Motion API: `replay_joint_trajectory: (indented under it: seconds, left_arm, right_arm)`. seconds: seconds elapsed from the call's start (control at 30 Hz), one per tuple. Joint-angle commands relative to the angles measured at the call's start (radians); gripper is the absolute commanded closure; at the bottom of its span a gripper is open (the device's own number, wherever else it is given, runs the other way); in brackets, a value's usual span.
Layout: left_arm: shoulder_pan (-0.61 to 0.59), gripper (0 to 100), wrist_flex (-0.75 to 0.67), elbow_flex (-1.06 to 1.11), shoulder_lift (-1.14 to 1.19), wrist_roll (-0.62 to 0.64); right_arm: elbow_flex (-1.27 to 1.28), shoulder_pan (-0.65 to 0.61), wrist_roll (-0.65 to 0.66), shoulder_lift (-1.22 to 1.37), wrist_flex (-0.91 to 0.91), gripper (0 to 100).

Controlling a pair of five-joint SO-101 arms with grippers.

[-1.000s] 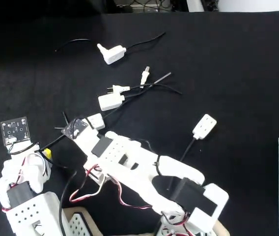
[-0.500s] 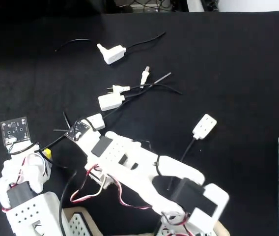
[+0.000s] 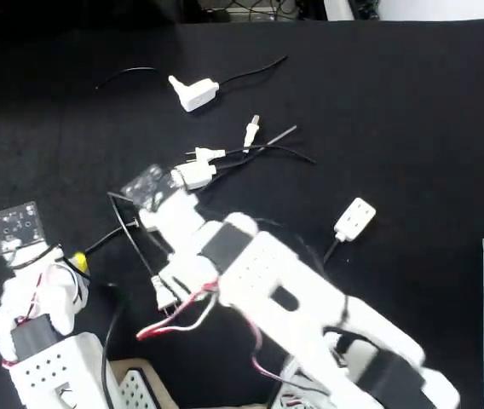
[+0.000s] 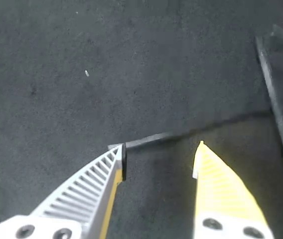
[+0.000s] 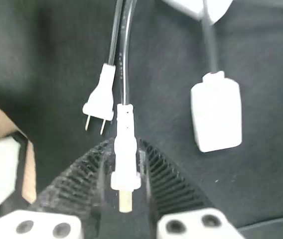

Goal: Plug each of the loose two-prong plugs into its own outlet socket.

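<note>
Black cloth tabletop [image 3: 412, 102], crossed by thin cables and dotted with small white fittings. Right tool [image 5: 125, 149] clamped narrow on a slim white plug [image 5: 125, 124], gripped across the sides of the body, pale tip poking back toward the wrist, black cable [image 5: 126, 50] running straight out ahead of the tool. Left tool [image 4: 159, 149] spread wide and holding nothing, low over the cloth, a loose black cable end [image 4: 146, 141] lying just ahead of it.

Handling, as a guess: light, hard plastic, smooth enough to twist between the ribbed pads [image 5: 166, 179]. Best held by the flat sides of the body, back from the prongs, never by the cable. Likely some springy pull from the cable, tugging the plug off line during insertion. Thin prongs, probably bendable under a crooked push.

Close on one side of the held plug, a loose two-prong plug [image 5: 100, 102], prongs turned toward the tool, cable running alongside the held one. On the other side and a little ahead, a white outlet socket [image 5: 216, 117] on its own cable, apart from the tool. Well off to the side of the right arm, a second socket [image 3: 354, 219]. Neighbouring cable close enough to snag or get dragged along; sockets unanchored, likely to slide away under a push without a steadying hold.
</note>
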Motion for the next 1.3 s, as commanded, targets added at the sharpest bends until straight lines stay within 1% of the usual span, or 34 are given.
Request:
replay_joint_trajectory:
  seconds: [0.0,0.13,0.23,0.33,0.43,0.53,0.6,0.77,0.93,1.03,1.17,1.27]
  left_arm:
    - [0.061,76,-0.018,-0.156,-0.008,0.092]
    - [0.200,76,-0.025,-0.203,-0.008,0.152]
    - [0.269,76,-0.098,-0.197,-0.008,0.235]
    - [0.278,76,-0.157,-0.197,-0.006,0.295]
    - [0.283,76,-0.157,-0.225,-0.006,0.296]
    - [0.295,76,-0.158,-0.246,-0.006,0.301]
    - [0.341,76,-0.166,-0.248,-0.006,0.301]
    - [0.509,76,-0.166,-0.245,-0.006,0.302]
    - [0.598,77,-0.206,-0.266,-0.008,0.302]
    - [0.642,77,-0.235,-0.274,-0.008,0.302]
    - [0.697,77,-0.192,-0.344,-0.008,0.302]
    - [0.754,77,-0.124,-0.410,-0.008,0.302]
  right_arm:
    - [-0.044,0.048,0.000,-0.151,-0.005,98.7]
    - [-0.004,0.049,-0.006,-0.292,-0.049,98.7]
    - [0.054,0.051,-0.006,-0.406,-0.094,98.7]
    - [0.108,0.091,-0.003,-0.519,-0.120,98.7]
    - [0.130,0.147,-0.002,-0.619,-0.124,98.7]
    - [0.153,0.164,-0.002,-0.691,-0.124,98.7]
    - [0.180,0.160,-0.002,-0.719,-0.127,98.7]
    - [0.259,0.086,-0.008,-0.751,-0.184,98.7]
    - [0.309,-0.012,-0.009,-0.762,-0.216,98.7]
    - [0.328,-0.035,-0.009,-0.762,-0.226,98.7]
    - [0.337,-0.037,-0.003,-0.754,-0.221,98.7]
    - [0.358,-0.037,-0.002,-0.754,-0.224,98.7]
